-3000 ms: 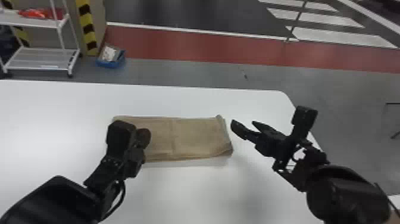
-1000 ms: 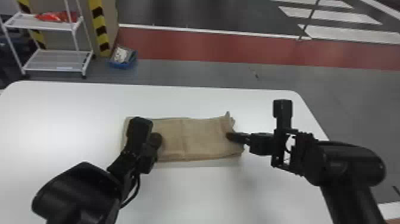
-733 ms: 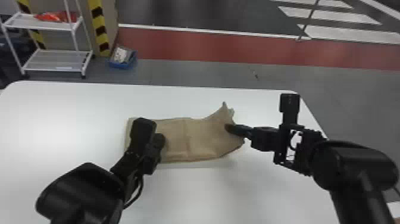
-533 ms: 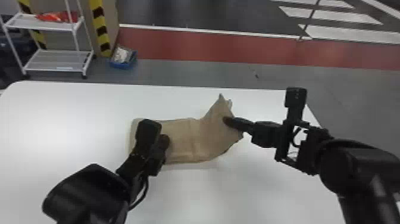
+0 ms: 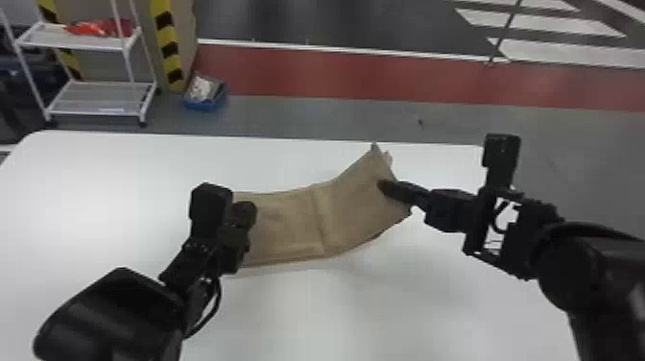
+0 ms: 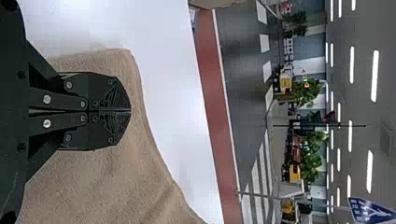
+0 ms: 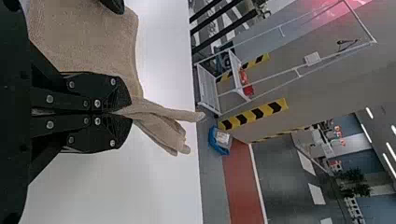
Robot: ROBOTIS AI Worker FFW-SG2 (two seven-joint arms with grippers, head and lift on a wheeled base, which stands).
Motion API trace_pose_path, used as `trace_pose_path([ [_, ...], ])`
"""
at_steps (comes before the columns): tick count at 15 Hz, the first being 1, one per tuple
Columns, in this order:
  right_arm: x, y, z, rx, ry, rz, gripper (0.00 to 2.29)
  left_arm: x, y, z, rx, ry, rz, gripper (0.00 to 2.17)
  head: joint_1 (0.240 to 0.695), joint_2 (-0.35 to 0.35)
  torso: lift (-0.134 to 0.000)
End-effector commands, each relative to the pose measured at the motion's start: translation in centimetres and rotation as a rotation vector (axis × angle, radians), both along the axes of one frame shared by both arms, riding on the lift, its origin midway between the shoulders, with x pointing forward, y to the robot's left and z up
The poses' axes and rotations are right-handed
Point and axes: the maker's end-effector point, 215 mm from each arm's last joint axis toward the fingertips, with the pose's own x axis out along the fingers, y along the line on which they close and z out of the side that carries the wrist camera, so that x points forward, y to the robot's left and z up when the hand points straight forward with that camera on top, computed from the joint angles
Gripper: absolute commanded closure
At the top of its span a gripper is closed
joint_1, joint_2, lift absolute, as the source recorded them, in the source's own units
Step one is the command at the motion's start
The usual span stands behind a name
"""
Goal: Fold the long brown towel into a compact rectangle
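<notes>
The brown towel (image 5: 288, 228) lies in the middle of the frame on a white worktop (image 5: 408, 307), folded into a long band. Its left part rests flat, while its right end is lifted and bent, with the far corner pointing toward the top of the frame. A crease crosses the band near its middle, and the lower edge curves upward toward the right.

The right claw (image 5: 386, 186) comes in from the right side of the frame and holds that raised end. In the right wrist view, the claw (image 7: 126, 113) has its two fingers together, clamped on a pinch of cloth, with loose folds sticking out past the tips.

The left claw (image 5: 244, 213) is left of centre, over the left part of the towel. In the left wrist view, the claw (image 6: 130, 112) has its fingers together, with the cloth spread behind and around them; whether any cloth is caught between them, I cannot tell.

At the upper left of the frame, beyond the worktop, stand a white cart (image 5: 101, 112) and a blue bin (image 5: 201, 104) on the floor.
</notes>
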Motion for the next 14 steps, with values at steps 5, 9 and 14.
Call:
trace_pose_path([
  [5,-0.5,0.9,1.1,0.019,-0.005,0.019,1.42,-0.4,-0.6,-3.8,0.035,0.065,-0.029,1.76,0.695,-0.134,-0.124],
  [9,-1.7,3.5,3.0,0.075,0.014,0.072,1.42,-0.4,-2.3,-4.4,0.036,0.079,-0.065,1.77,0.695,-0.128,-0.124],
  [14,-1.3,6.6,3.8,0.025,0.033,0.113,1.42,-1.1,-5.2,-4.7,0.030,0.090,-0.109,1.77,0.695,-0.129,-0.124],
])
